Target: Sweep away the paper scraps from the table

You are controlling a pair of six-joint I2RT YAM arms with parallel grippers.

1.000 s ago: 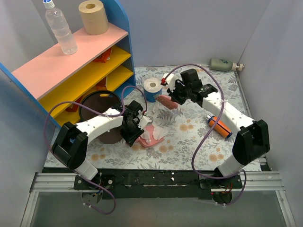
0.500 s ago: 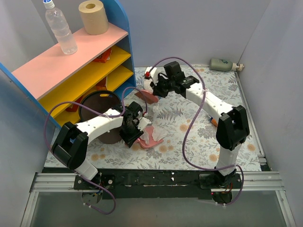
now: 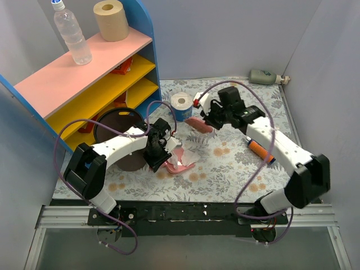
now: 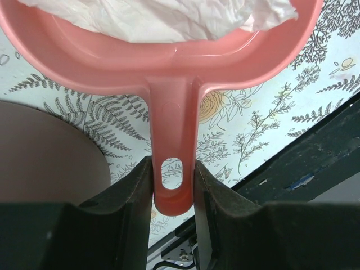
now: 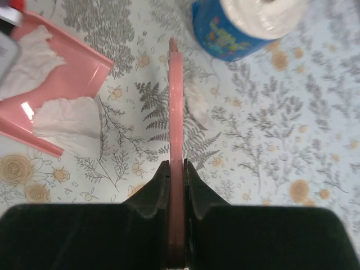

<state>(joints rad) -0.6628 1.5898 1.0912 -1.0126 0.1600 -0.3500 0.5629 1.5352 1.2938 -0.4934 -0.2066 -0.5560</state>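
**Operator:** Where do the paper scraps lie?

**Spotter:** Most of your paper scraps (image 4: 169, 17) are heaped inside the pink dustpan (image 4: 174, 62), white, crumpled and tissue-thin. In your right wrist view, one wad lies deep in the pan and another sits at its edge.

**Operator:** Any loose ones?

**Spotter:** Yes, you have one small white bit (image 5: 197, 104) lying on the table (image 3: 230, 169), apart from the pan and near the blue-wrapped roll (image 5: 236, 28). Your table is flat, and its pale cloth is printed with grey ferns and small orange flowers.
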